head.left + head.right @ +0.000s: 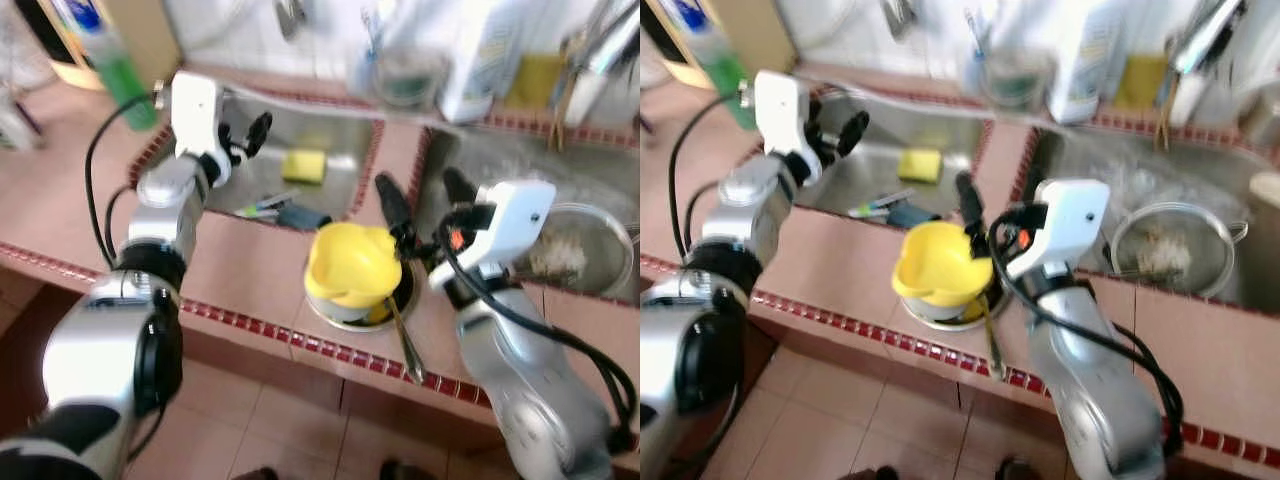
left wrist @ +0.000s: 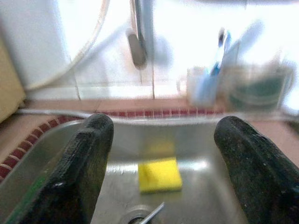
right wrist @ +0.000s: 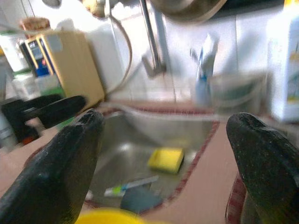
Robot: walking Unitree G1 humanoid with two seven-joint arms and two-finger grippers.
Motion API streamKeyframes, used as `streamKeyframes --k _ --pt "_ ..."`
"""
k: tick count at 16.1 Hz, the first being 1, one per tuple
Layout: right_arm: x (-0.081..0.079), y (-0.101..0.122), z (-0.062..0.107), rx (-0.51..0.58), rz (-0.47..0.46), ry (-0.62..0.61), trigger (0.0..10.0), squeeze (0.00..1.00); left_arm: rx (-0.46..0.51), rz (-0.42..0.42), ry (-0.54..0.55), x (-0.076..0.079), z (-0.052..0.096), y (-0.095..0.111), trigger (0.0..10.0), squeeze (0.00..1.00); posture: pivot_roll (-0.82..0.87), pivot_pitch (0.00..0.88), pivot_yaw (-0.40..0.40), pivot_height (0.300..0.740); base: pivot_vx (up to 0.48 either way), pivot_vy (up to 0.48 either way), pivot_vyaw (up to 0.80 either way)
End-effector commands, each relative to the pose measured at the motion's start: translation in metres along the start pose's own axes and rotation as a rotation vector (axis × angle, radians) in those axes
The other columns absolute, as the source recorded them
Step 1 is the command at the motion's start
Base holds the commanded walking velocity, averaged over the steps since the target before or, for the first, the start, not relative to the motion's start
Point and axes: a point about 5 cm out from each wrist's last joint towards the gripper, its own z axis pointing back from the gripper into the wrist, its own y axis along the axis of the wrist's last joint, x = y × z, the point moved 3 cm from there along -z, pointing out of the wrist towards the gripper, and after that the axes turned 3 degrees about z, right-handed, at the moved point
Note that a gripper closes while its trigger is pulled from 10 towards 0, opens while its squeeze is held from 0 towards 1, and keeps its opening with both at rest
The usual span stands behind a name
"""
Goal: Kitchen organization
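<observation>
Left tool [image 1: 243, 140]: hovered over the near-left edge of the left sink basin [image 1: 340, 135], black fingers spread wide, holding nothing.
Right tool [image 1: 420, 200]: hung above the tiled strip between the two basins, just behind the yellow cup, fingers spread apart and empty.
Yellow sponge [image 1: 304, 165]: lay flat on the floor of the left basin, toward the back.
Yellow cup [image 1: 350, 265]: sat tilted in a metal bowl on the pink tiled surface [image 1: 250, 275], near the front edge.
Spoon [image 1: 405, 345]: handle stuck out of the bowl toward the front edge.
Strainer [image 1: 590, 245]: rested in the right basin.
Green bottle [image 1: 120, 70]: stood at the back left.
</observation>
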Motion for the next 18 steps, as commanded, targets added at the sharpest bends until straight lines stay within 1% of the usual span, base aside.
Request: streamKeyframes --k 1,3,4,5,6,7,8,9,11,12,14,17,18 --pt "0.002 -0.001 -0.005 0.034 0.016 -0.005 10.0 0.0 0.041 0.035 -0.008 0.001 0.005 -0.001 10.0 0.0 -0.18 0.014 0.059 0.74 0.0 0.0 0.0" --pt "0.004 -0.004 -0.009 0.052 0.05 -0.01 10.0 0.0 0.062 0.07 -0.007 0.005 0.009 -0.007 10.0 0.0 -0.17 0.0 0.051 0.74 0.0 0.0 0.0" --pt "0.006 -0.005 -0.012 0.073 0.094 -0.016 10.0 0.0 0.078 0.086 0.001 0.01 0.014 -0.013 10.0 0.0 -0.16 0.0 0.038 0.74 0.0 0.0 0.0" --pt "0.008 -0.005 -0.013 0.083 0.115 -0.021 10.0 0.0 0.084 0.086 0.005 0.012 0.017 -0.015 10.0 0.0 -0.16 0.0 0.034 0.74 0.0 0.0 0.0" --pt "0.011 -0.008 -0.012 0.104 0.169 -0.04 10.0 0.0 0.124 0.082 0.02 0.018 0.025 -0.018 10.0 0.0 -0.16 0.0 0.03 0.74 0.0 0.0 0.0" --pt "0.016 -0.013 -0.008 0.123 0.207 -0.065 10.0 0.0 0.159 0.097 0.027 0.024 0.035 -0.02 10.0 0.0 -0.15 0.0 0.028 0.74 0.0 0.0 0.0" --pt "0.02 -0.017 -0.004 0.132 0.218 -0.088 10.0 0.0 0.167 0.096 0.021 0.03 0.044 -0.025 10.0 0.0 -0.15 0.0 0.028 0.74 0.0 0.0 0.0" --pt "0.022 -0.021 0.0 0.132 0.26 -0.09 10.0 0.0 0.171 0.107 0.045 0.03 0.051 -0.03 10.0 0.0 -0.15 0.0 0.024 0.74 0.0 0.0 0.0" --pt "0.028 -0.03 0.01 0.13 0.311 -0.102 10.0 0.0 0.152 0.11 0.018 0.035 0.066 -0.041 10.0 0.0 -0.14 0.0 0.019 0.74 0.0 0.0 0.0" --pt "0.033 -0.034 0.014 0.114 0.317 -0.121 10.0 0.0 0.121 0.093 0.009 0.036 0.074 -0.049 10.0 0.0 -0.14 0.0 0.014 0.74 0.0 0.0 0.0" --pt "0.035 -0.035 0.014 0.114 0.329 -0.131 10.0 0.0 0.111 0.097 -0.001 0.037 0.077 -0.048 10.0 0.0 -0.14 0.0 0.015 0.74 0.0 0.0 0.0" --pt "0.038 -0.037 0.009 0.128 0.348 -0.154 10.0 0.0 0.116 0.082 0.043 0.031 0.08 -0.041 10.0 0.0 -0.14 0.0 0.01 0.74 0.0 0.0 0.0" --pt "0.039 -0.037 0.008 0.133 0.349 -0.158 10.0 0.0 0.115 0.101 0.051 0.03 0.08 -0.04 10.0 0.0 -0.14 0.0 0.012 0.74 0.0 0.0 0.0"
